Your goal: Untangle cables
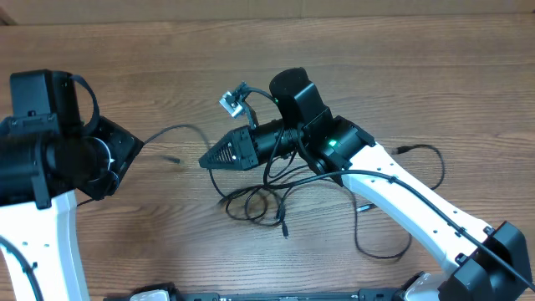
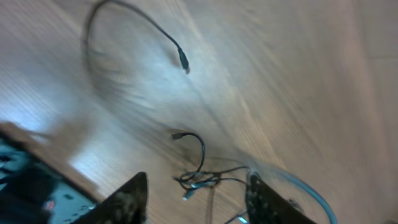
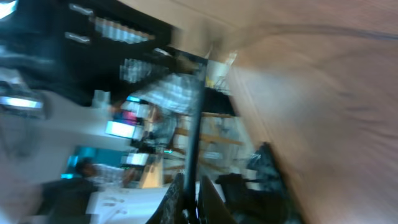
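Note:
Thin black cables lie on the wooden table. A tangled bunch [image 1: 255, 201] sits under my right arm and also shows in the left wrist view [image 2: 199, 177]. One cable [image 1: 180, 128] arcs left from the right gripper, with a loose plug [image 1: 172, 157], [image 2: 182, 60]. Another cable [image 1: 426, 152] loops at the right. My right gripper [image 1: 206, 161] points left above the table and is shut on a black cable [image 3: 194, 124] between its fingers [image 3: 191, 180]. My left gripper [image 1: 125, 150] is at the left, open and empty [image 2: 199, 199], and faces the bunch.
A small grey-white block [image 1: 231, 102] sits by the right wrist. Dark equipment [image 1: 150, 293] lines the table's front edge. The right wrist view is blurred and shows room clutter beyond the table edge.

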